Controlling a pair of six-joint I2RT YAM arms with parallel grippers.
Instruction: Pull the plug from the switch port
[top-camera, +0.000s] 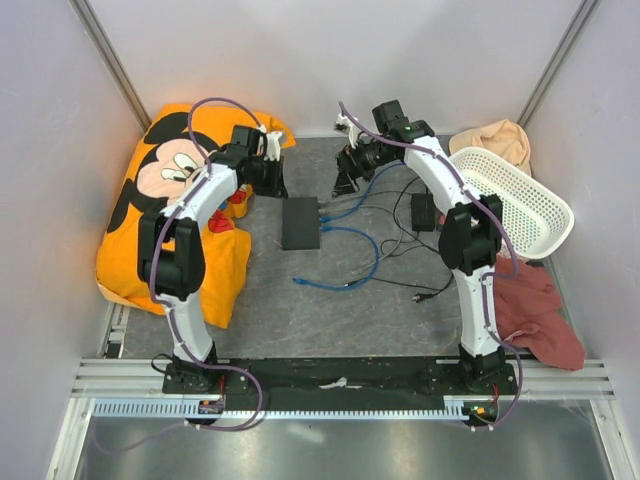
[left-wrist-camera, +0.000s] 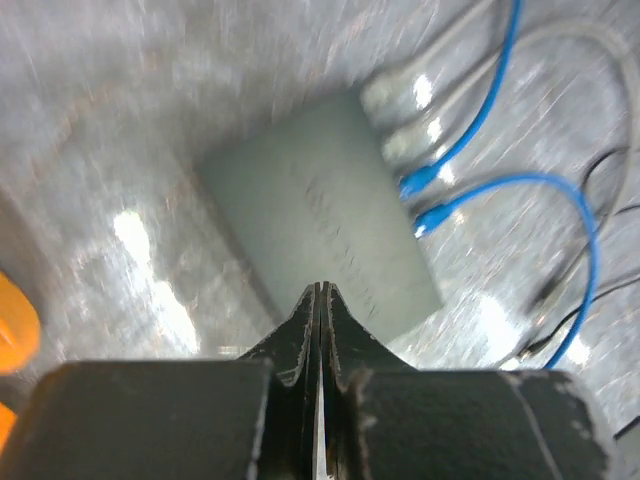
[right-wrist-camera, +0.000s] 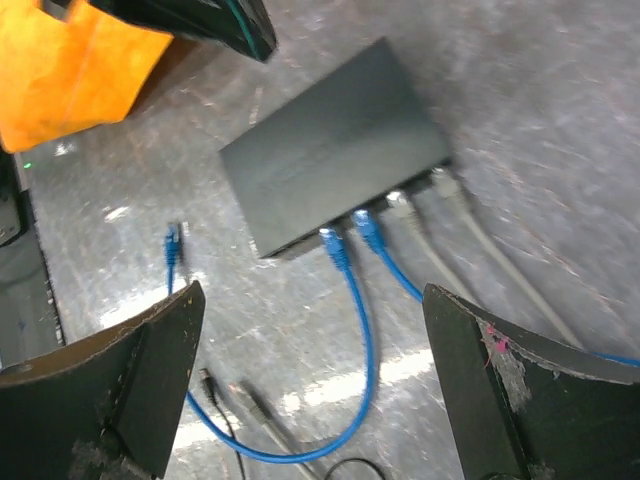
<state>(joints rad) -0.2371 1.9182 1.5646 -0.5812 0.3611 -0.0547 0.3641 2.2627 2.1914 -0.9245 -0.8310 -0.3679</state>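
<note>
The right hand (right-wrist-camera: 312, 300) hangs spread wide and holds nothing. The switch (right-wrist-camera: 335, 160) lies just ahead of it, with the port edge turned toward this hand. Two blue plugs (right-wrist-camera: 335, 245) sit in that edge nearest the hand's middle line, and two grey plugs (right-wrist-camera: 400, 205) sit off toward its right finger. The left hand (left-wrist-camera: 320, 292) is clenched on nothing, with the switch's flat top just beyond its tips.

A plug is probably small, hard and latched, while its cord is limp. The hold belongs on the plug body close to the port, not on the cord. The box looks light and may slide on the surface (right-wrist-camera: 560, 90) unless it is braced.

Only the right wrist view shows the ports clearly. It also shows a loose blue cable end (right-wrist-camera: 173, 243) lying beyond the left finger. The left wrist view is blurred.
</note>
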